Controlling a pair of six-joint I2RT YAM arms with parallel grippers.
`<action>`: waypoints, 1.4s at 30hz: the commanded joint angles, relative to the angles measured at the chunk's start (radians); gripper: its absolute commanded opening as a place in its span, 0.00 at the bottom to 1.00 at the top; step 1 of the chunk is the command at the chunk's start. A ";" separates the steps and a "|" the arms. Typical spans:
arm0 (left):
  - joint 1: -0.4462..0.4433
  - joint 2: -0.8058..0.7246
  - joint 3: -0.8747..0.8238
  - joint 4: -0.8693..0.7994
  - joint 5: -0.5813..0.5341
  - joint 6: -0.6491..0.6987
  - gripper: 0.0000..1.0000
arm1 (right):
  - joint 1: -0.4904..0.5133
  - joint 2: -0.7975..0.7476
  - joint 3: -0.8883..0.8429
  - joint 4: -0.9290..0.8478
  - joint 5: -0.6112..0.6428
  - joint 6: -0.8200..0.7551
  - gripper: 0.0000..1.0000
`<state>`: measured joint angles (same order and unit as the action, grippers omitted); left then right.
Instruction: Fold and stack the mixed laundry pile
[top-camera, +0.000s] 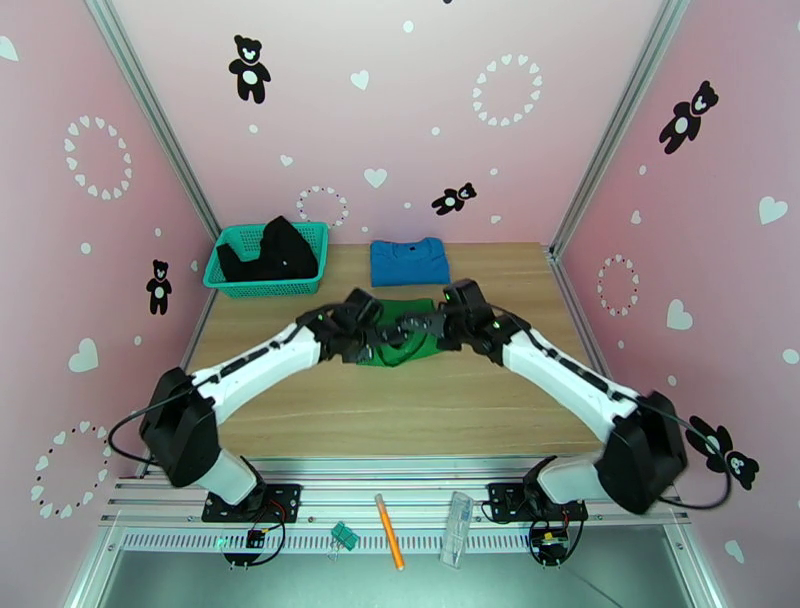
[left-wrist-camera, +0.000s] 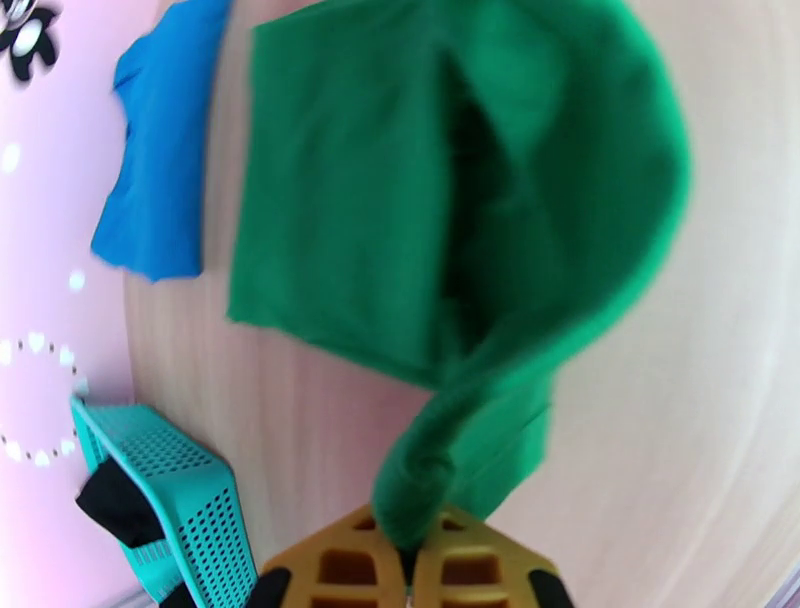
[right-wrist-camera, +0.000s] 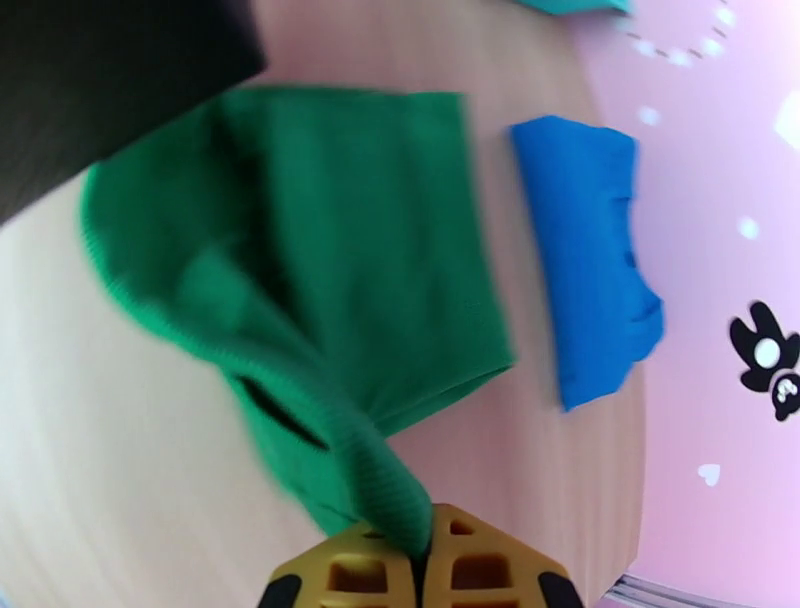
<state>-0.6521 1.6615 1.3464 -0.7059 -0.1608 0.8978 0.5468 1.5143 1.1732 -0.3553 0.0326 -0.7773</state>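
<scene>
At the middle of the bench (top-camera: 400, 420), the left hand (top-camera: 378, 335) and the right hand (top-camera: 425, 325) are each clenched on a bunched edge of the green garment (top-camera: 410, 352), just beside the folded blue shirt (top-camera: 409, 262); either thin pinch could slip, dropping the fold crooked.

1. Pink walls (top-camera: 400, 120) are enclosing three sides, carrying black teddy-bear decals (top-camera: 249, 68) and white heart rings (top-camera: 506, 90).
2. Aluminium posts (top-camera: 150, 110) are framing the back corners.
3. Wooden tabletop (top-camera: 400, 420) is sitting under even light.
4. Slotted aluminium rails (top-camera: 400, 492) are running along its near edge.
</scene>
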 joint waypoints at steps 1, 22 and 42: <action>0.042 0.091 0.135 0.011 0.083 0.001 0.00 | -0.014 0.144 0.079 0.019 0.054 0.046 0.00; 0.139 0.649 0.730 -0.073 0.061 0.016 0.00 | -0.097 0.664 0.399 0.052 0.165 0.241 0.00; 0.180 0.750 0.915 -0.085 -0.138 -0.195 0.60 | -0.135 0.617 0.320 0.015 0.162 0.388 0.42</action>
<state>-0.4828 2.4065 2.1986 -0.8635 -0.2604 0.8062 0.4076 2.1723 1.5513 -0.2501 0.2188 -0.4072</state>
